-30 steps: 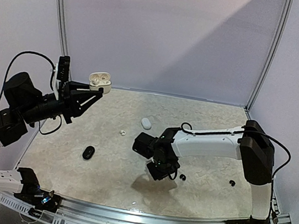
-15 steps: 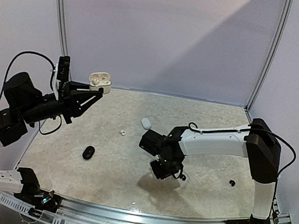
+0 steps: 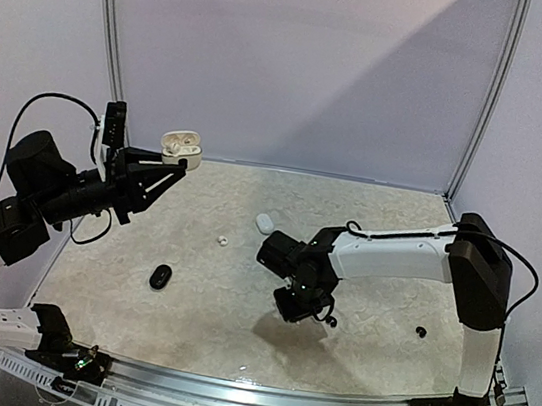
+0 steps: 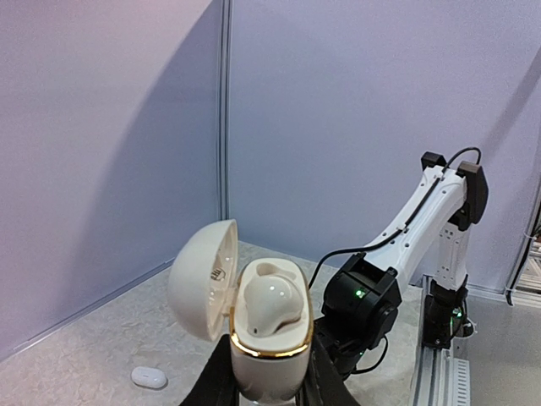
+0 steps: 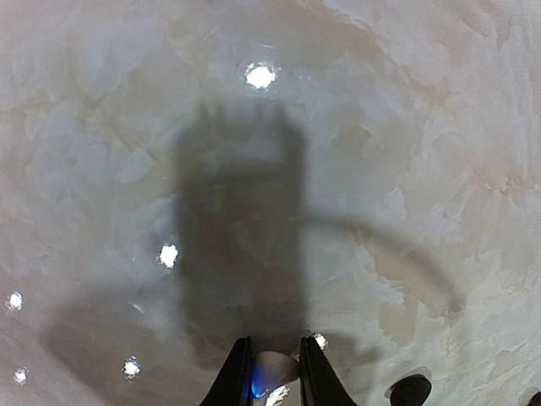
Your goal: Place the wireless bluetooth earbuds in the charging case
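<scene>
My left gripper [image 3: 170, 164] is raised at the left and shut on an open white charging case [image 3: 180, 146] with a gold rim. In the left wrist view the case [image 4: 270, 334] stands upright between the fingers with its lid swung left and one white earbud [image 4: 269, 306] seated inside. My right gripper [image 3: 299, 306] points down over the middle of the table. In the right wrist view its fingers [image 5: 239, 376] pinch a small white earbud [image 5: 272, 372] lit with a blue glow, above the table. A black earbud [image 5: 411, 390] lies just to its right.
On the marbled table lie a closed white case [image 3: 265, 223], a closed black case [image 3: 161, 276], a loose white earbud [image 3: 222, 241] and black earbuds [image 3: 330, 320] [image 3: 421, 331]. The white case also shows in the left wrist view [image 4: 149, 377]. Walls enclose the table.
My right gripper has turned a little and closed further, and its shadow now lies apart below it. The left arm and the case have not moved.
</scene>
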Tool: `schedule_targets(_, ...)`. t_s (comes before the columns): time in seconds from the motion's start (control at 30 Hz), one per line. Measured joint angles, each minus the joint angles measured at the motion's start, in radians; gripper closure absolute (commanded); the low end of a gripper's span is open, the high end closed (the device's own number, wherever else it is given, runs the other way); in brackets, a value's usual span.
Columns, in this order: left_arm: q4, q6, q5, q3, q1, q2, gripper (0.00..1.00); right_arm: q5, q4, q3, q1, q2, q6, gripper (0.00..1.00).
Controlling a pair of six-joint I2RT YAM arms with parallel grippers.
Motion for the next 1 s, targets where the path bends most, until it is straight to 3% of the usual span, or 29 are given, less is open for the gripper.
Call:
schedule_targets(0.3,0.000,0.000,0.000,0.000,0.000,0.000,1.00,-0.021,0.015,-0.009,-0.003,-0.022,-0.007,0.91)
schedule_targets(0.53,0.002,-0.008,0.029,0.000,0.002,0.000,1.00,-0.022,0.094,0.019,-0.005,-0.197,-0.106,0.91)
schedule_targets(0.83,0.088,-0.016,0.274,0.032,0.004,0.024,1.00,-0.124,0.507,0.143,-0.005,-0.602,-0.376,0.99)
schedule_targets(1.0,0.114,-0.002,0.402,0.076,0.004,0.038,1.00,-0.280,0.715,0.234,0.028,-0.658,-0.505,1.00)
